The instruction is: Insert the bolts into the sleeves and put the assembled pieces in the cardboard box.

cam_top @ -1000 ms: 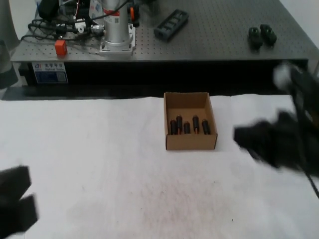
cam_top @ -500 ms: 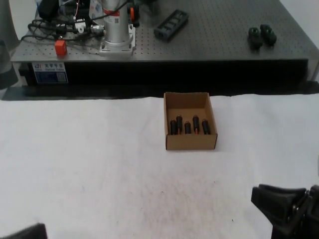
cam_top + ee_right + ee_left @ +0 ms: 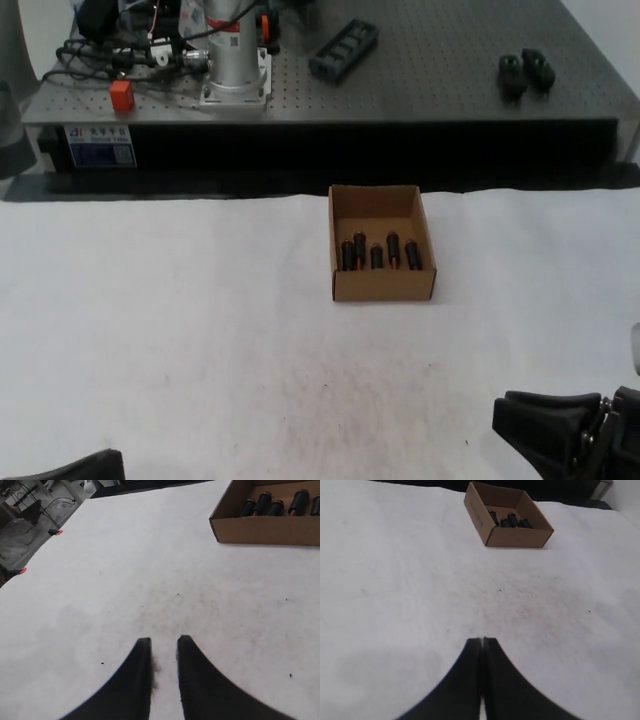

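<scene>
Left wrist view: left end effector (image 3: 482, 641) clenched, empty | right end effector (image 3: 164, 642) slightly parted, empty | cardboard box (image 3: 517, 536) well ahead of both, holding five assembled pieces (image 3: 377, 257) | task judged complete; next move likely parking.

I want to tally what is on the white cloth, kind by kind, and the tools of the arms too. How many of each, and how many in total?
Cardboard box: 1
Assembled pieces, all lying inside the box: 5
Tools: 2, the left tool shut and the right tool slightly open
Total: 8
</scene>
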You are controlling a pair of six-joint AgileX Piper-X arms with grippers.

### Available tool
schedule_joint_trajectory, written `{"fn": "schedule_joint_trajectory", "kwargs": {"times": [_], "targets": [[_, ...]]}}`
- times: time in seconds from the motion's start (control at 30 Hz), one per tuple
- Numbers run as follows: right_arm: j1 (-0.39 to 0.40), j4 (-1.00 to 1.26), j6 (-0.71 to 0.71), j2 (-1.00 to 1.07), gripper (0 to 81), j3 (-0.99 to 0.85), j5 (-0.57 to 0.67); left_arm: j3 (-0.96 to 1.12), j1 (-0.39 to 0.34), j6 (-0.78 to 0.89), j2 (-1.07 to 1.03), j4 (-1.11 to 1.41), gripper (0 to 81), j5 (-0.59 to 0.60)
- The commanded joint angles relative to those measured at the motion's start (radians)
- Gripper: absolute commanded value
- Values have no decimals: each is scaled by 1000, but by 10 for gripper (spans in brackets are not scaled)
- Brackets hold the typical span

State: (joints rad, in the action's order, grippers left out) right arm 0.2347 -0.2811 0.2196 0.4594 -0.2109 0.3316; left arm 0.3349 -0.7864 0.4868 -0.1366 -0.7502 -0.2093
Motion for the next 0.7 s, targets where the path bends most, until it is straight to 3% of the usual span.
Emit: {"fn": "schedule_joint_trajectory", "kwargs": {"times": [0.0,0.23,0.67], "targets": [[1,10,-16,-9,148,0,16,0,1,-25,7,20,6,13],[1,11,-10,-26,148,33,16,-32,1,-9,134,18,6,64],[1,63,-10,-43,148,88,-53,-128,4,29,137,28,6,38]]}}
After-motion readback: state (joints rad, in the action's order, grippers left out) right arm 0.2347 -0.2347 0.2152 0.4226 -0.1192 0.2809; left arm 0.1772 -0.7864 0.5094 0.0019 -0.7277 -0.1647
